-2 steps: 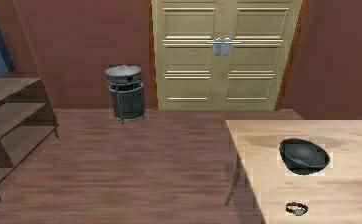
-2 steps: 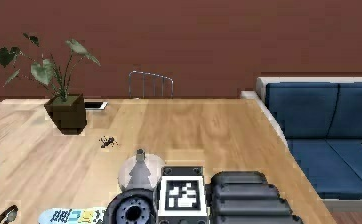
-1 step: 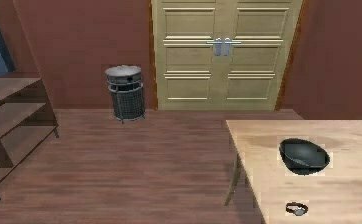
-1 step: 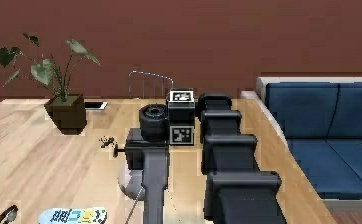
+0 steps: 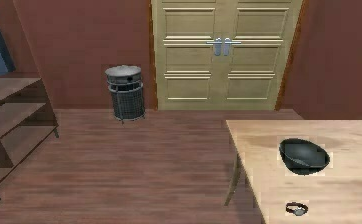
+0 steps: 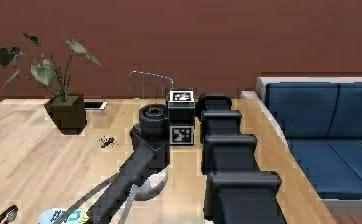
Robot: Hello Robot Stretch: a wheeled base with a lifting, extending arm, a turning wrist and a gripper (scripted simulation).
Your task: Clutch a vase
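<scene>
- One gripper (image 6: 129, 175) hung over the light wooden table (image 6: 29, 150). Its finger spread could not be told, nor whether it held anything.
- One pale rounded shape (image 6: 157, 181) lay on the table at the gripper, too unclear to call the vase.
- One potted plant (image 6: 62, 98) in a dark square pot stood by the table's far edge.
- One dark round bowl (image 5: 304, 155) sat mid-table.
- One ribbed bin (image 5: 124, 92) stood beside two panelled door leaves (image 5: 224, 52). Open plank floor (image 5: 139, 160) ran along the table's edge.
</scene>
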